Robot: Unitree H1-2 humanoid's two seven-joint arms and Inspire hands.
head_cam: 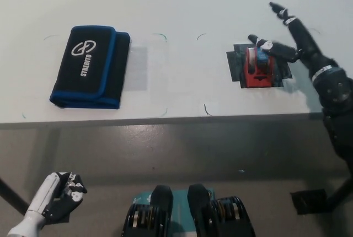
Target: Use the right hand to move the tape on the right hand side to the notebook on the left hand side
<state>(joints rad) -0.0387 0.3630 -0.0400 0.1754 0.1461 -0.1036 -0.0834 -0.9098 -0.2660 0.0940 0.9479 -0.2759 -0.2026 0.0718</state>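
- The step in hand appears to be the reach: the black right robot hand [287,41] is hovering at the right side of the red plastic tape dispenser with its blue-and-white roll [258,65], and nothing is lifted yet.
- The tape dispenser is sitting on a dark square mat [281,69] on the right part of the white bench [182,5], near the bench's near edge.
- The right robot hand is spread wide and holding nothing: one finger is pointing up toward the far side, while another is stretching left over the far end of the dispenser. Whether that finger is touching the roll or only passing above it cannot be told from this view.
- The black fabric notebook case with blue trim and white lettering [91,66] is lying on the left part of the bench, well apart from the dispenser, with bare bench between them.
- The next move, as I judge it, calls for lowering the right robot hand around the dispenser's sides and closing firmly before any lift; then a carry leftward to the notebook case.
- The white left robot hand [58,198] is resting at the lower left, below the bench edge, its fingers curled with nothing in them.
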